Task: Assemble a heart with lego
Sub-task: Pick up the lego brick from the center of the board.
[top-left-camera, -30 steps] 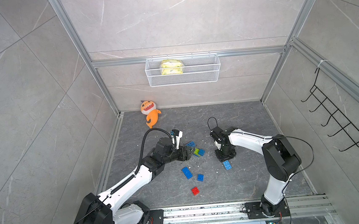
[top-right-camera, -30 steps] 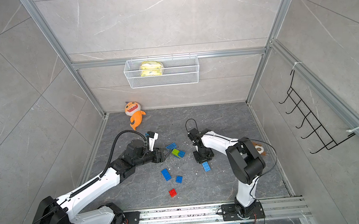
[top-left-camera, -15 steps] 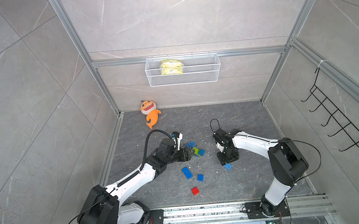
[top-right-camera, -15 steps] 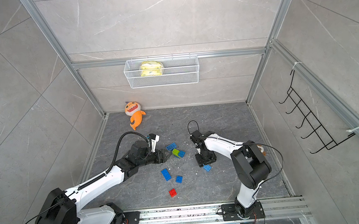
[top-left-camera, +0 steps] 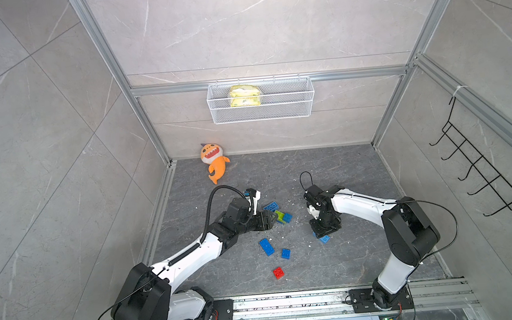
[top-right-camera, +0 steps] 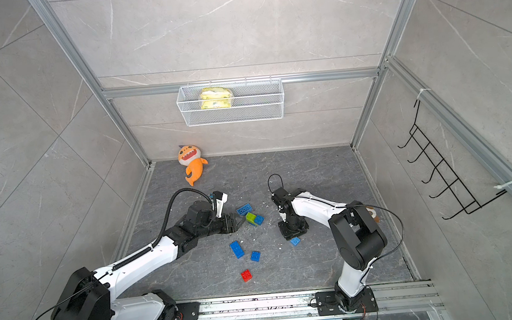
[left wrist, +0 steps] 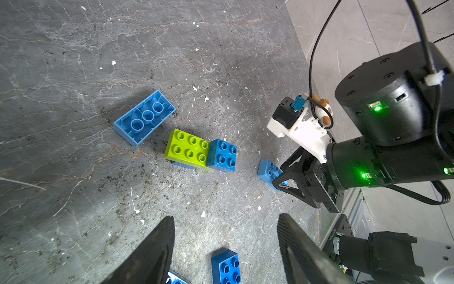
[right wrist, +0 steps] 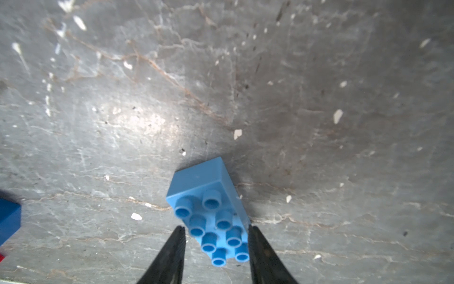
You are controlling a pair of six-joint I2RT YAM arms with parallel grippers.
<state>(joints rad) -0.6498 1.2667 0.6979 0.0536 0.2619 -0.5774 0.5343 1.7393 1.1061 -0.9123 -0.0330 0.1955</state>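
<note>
Since a second ago the right gripper (top-left-camera: 323, 231) has moved nearer the front rail (top-left-camera: 291, 301), now covering half of a light-blue long brick (top-left-camera: 324, 239) that then lay clear of it. In the right wrist view its fingers (right wrist: 260, 253) stand either side of that brick's near end, studs up on the floor (top-left-camera: 342, 166); whether they pinch it cannot be told. The left gripper (left wrist: 225, 218) has stayed beside the started heart (left wrist: 201, 153), jaws wide apart and empty. The heart, mid-floor between the arms, is so far a lime-green brick (left wrist: 188, 150) and a dark-blue square brick (left wrist: 223, 155), with another blue brick beneath. Just beside it an upturned blue long brick (left wrist: 145, 118) shows its hollow underside. Nearer the rail, unmoved, lie a blue long brick (top-left-camera: 266, 246), a loose blue square brick (top-left-camera: 285, 253) and a red square brick (top-left-camera: 278, 272).

The floor is dark grey stone flecked with white chips, enclosed by pale grey tiled walls (top-left-camera: 269, 25) in aluminium framing. An orange plush fish (top-left-camera: 214, 162) rests at the back wall; above it hangs a white wire basket (top-left-camera: 291, 109) holding a yellow packet (top-left-camera: 244, 95). A black hook rack (top-left-camera: 483, 168) hangs on the wall to the robot's right.
</note>
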